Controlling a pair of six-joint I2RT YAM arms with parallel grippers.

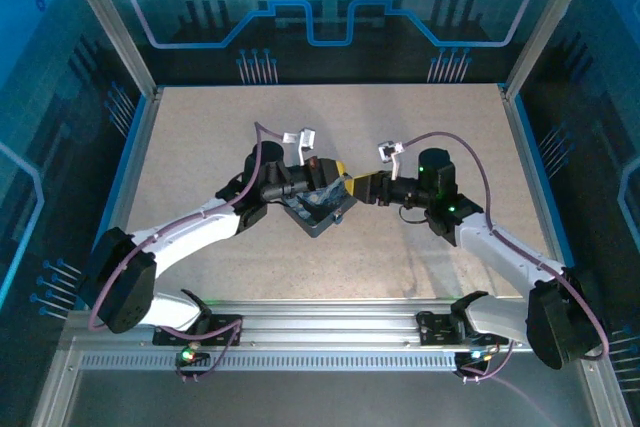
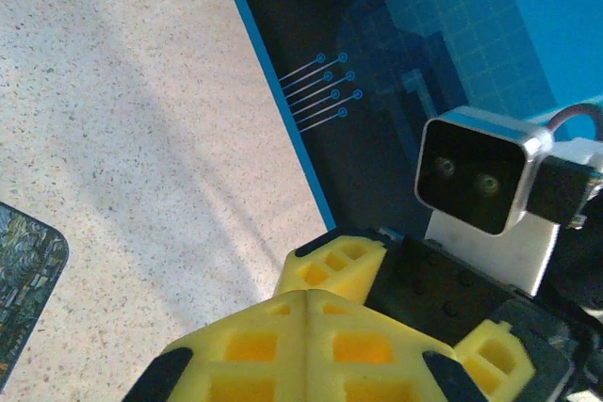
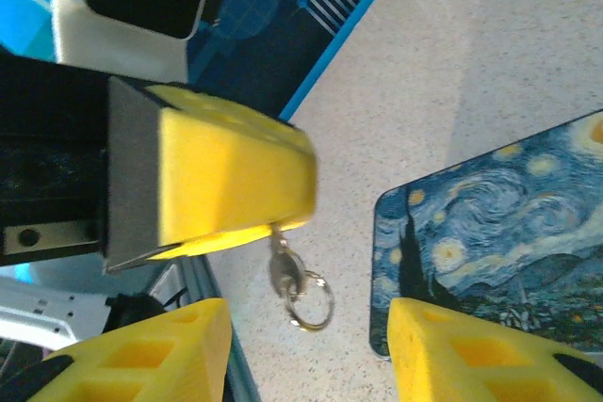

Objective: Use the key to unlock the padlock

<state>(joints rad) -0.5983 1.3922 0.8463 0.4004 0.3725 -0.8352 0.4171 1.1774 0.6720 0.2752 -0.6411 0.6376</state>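
While left end effector pinches thin silvery key, round ring dangling, right end effector gapes.

From above, we find the middle crowded: the left gripper and right gripper face each other closely just above the painted box, blocking any pass there. The tabletop lies bare toward 9, 12 and 3 o'clock, out to the blue walls. At 6 o'clock the arms' base rail bars the way. The right jaws stand apart, the key dangling before the gap.
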